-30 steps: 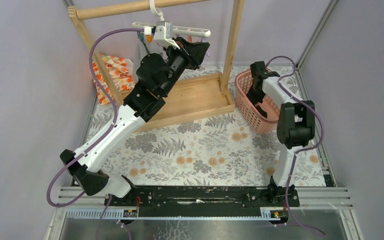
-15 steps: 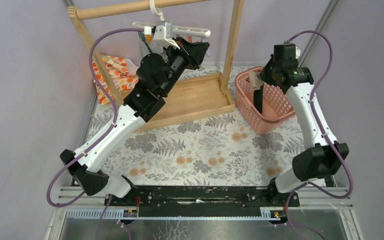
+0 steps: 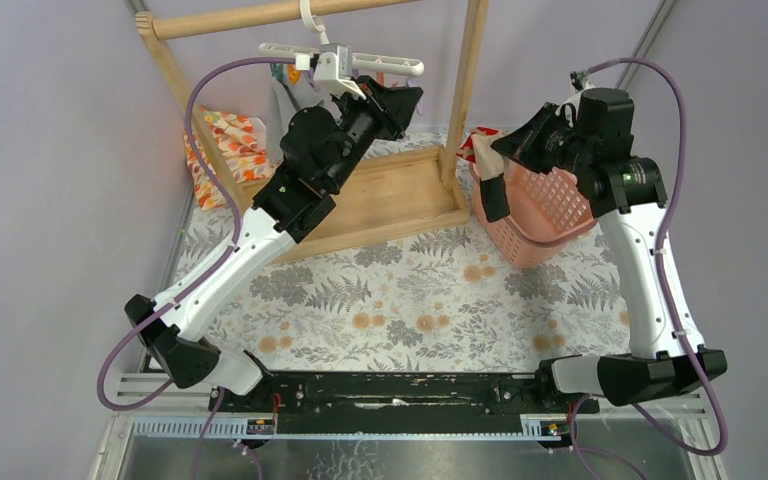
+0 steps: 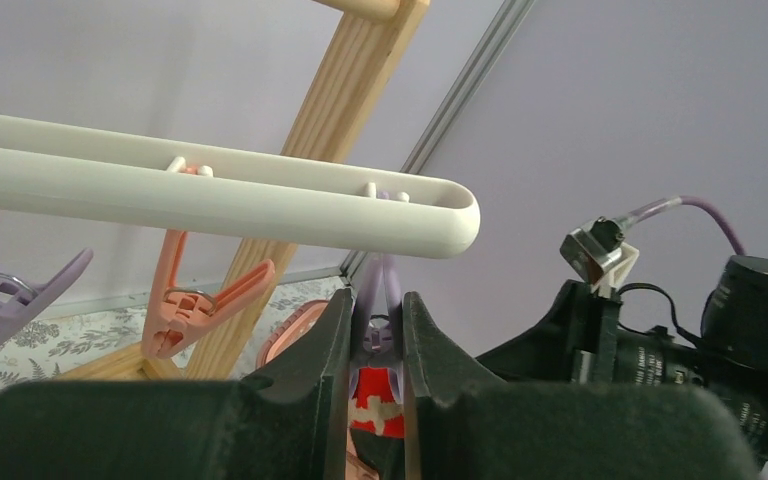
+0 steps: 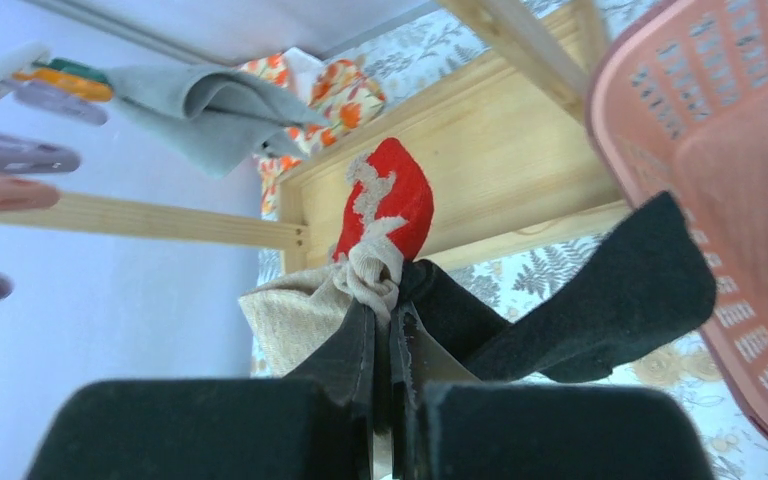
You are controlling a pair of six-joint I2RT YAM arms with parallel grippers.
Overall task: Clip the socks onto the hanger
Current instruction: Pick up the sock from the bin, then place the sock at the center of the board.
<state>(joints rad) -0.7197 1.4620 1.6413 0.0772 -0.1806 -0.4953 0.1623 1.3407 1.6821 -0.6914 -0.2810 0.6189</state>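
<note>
**A:** Left side?

**B:** The left gripper (image 4: 376, 305) is raised to the right end of the hanger (image 4: 210, 200). Its fingers (image 4: 332, 345) are pressed in on both sides of a purple clip (image 4: 378, 335) that hangs under the bar's tip. I cannot tell whether the clip's mouth is spread. An orange clip (image 4: 200, 300) and another purple one (image 4: 10, 290) hang further along the bar, untouched.

**A:** Where is the hanger itself?

**B:** It is hooked over the top rail of the wooden frame (image 3: 465, 90), with its bar roughly level.

**A:** Right side?

**B:** The right gripper (image 5: 387, 325) is clamped tight on the socks, both bunched between its fingers. The beige sock (image 5: 290, 320) pokes its red end up past the fingertips. The black sock (image 5: 610, 300) trails off to the side and droops.

**A:** Where are the socks relative to the hanger?

**B:** They are in the air over the left rim of the pink basket (image 3: 550, 225), just right of the frame's upright post. They touch neither the hanger nor any clip.

**A:** Anything else in view?

**B:** A flower-patterned cloth (image 3: 230, 140) sits against the frame's left leg, and a grey cloth (image 5: 210, 110) hangs near the hanger's far end.
</note>
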